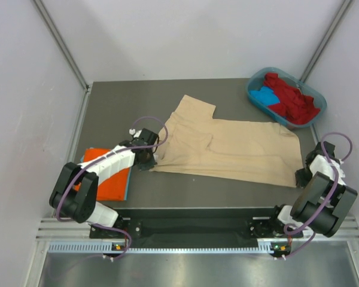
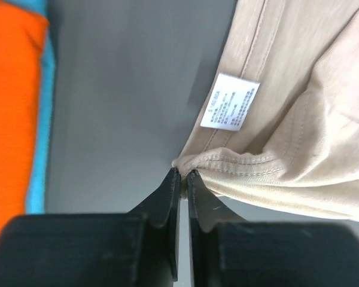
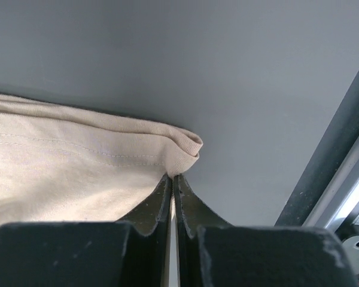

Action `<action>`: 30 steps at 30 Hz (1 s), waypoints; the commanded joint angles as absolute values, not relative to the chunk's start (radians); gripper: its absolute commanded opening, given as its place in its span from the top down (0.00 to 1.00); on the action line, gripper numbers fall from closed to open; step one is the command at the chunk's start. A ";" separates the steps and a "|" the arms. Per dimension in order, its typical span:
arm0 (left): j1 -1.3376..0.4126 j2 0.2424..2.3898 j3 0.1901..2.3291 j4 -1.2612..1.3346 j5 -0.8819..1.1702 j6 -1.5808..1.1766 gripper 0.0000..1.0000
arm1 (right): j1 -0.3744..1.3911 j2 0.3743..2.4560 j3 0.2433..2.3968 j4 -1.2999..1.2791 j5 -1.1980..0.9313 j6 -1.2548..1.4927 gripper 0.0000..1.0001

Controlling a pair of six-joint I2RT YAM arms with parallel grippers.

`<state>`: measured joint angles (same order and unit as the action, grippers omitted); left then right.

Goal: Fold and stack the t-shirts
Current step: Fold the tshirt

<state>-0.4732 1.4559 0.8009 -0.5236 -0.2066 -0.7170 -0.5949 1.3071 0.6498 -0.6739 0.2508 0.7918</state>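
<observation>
A beige t-shirt (image 1: 233, 146) lies spread across the dark table, one sleeve pointing to the back. My left gripper (image 1: 151, 156) is shut on its near left corner; the left wrist view shows the gripper (image 2: 183, 173) pinching a bunched seam (image 2: 239, 160) just below the white label (image 2: 230, 101). My right gripper (image 1: 301, 177) is shut on the shirt's near right corner, and in the right wrist view the gripper (image 3: 172, 176) clamps the folded hem (image 3: 182, 146). An orange t-shirt (image 1: 115, 189) lies folded on a blue one at the left, under my left arm.
A teal tub (image 1: 314, 116) at the back right holds red shirts (image 1: 293, 98) and a blue one (image 1: 264, 95). Metal frame rails (image 3: 335, 173) run along the table's right side, close to my right gripper. Grey walls stand round the table.
</observation>
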 commanded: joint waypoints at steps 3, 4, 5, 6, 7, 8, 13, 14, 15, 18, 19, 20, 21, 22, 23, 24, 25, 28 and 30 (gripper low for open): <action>-0.466 1.445 0.885 -0.638 -0.305 -0.680 1.00 | -0.618 1.306 0.687 -0.722 0.385 0.752 1.00; -0.466 1.440 0.888 -0.647 -0.310 -0.677 1.00 | -0.618 1.295 0.690 -0.735 0.393 0.752 1.00; -0.466 1.436 0.888 -0.658 -0.310 -0.667 1.00 | -0.618 1.272 0.690 -0.751 0.403 0.749 1.00; -0.466 1.430 0.887 -0.667 -0.308 -0.664 1.00 | -0.618 1.260 0.687 -0.759 0.408 0.746 1.00; -0.466 1.425 0.884 -0.679 -0.302 -0.663 0.99 | -0.618 1.247 0.684 -0.776 0.414 0.744 1.00; -0.466 1.422 0.879 -0.683 -0.296 -0.660 0.98 | -0.618 1.226 0.674 -0.779 0.417 0.745 1.00; -0.466 1.413 0.848 -0.696 -0.268 -0.649 0.93 | -0.618 1.210 0.670 -0.816 0.394 0.761 1.00; -0.466 1.414 0.842 -0.695 -0.259 -0.644 0.93 | -0.618 1.216 0.670 -0.821 0.391 0.762 1.00; -0.466 1.414 0.832 -0.695 -0.252 -0.641 0.92 | -0.618 1.224 0.669 -0.825 0.391 0.764 1.00; -0.468 1.417 0.816 -0.696 -0.224 -0.643 0.86 | -0.618 1.268 0.673 -0.844 0.387 0.764 1.00; -0.468 1.413 0.812 -0.698 -0.219 -0.644 0.82 | -0.618 1.278 0.679 -0.854 0.382 0.761 1.00; -0.469 1.408 0.808 -0.698 -0.216 -0.649 0.76 | -0.618 1.295 0.690 -0.861 0.379 0.761 1.00; -0.469 1.396 0.804 -0.698 -0.206 -0.652 0.73 | -0.618 1.299 0.693 -0.865 0.376 0.759 0.97; -0.469 1.388 0.804 -0.699 -0.198 -0.653 0.71 | -0.618 1.298 0.696 -0.865 0.371 0.758 0.92; -0.469 1.385 0.805 -0.699 -0.192 -0.657 0.67 | -0.618 1.293 0.704 -0.867 0.364 0.755 0.88; -0.469 1.381 0.822 -0.715 -0.187 -0.658 0.64 | -0.620 1.287 0.710 -0.868 0.361 0.753 0.82; -0.469 1.382 0.837 -0.725 -0.181 -0.657 0.63 | -0.618 1.278 0.716 -0.880 0.360 0.758 0.80; -0.468 1.391 0.938 -0.779 -0.175 -0.643 0.57 | -0.618 1.229 0.768 -0.879 0.333 0.753 0.76; -0.465 1.400 1.041 -0.779 -0.179 -0.624 0.52 | -0.618 1.206 0.837 -0.879 0.316 0.750 0.73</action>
<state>-0.4717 1.4170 0.8921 -0.7597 -0.1772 -0.6495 -0.6075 1.2659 0.7231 -0.8837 0.3237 0.7586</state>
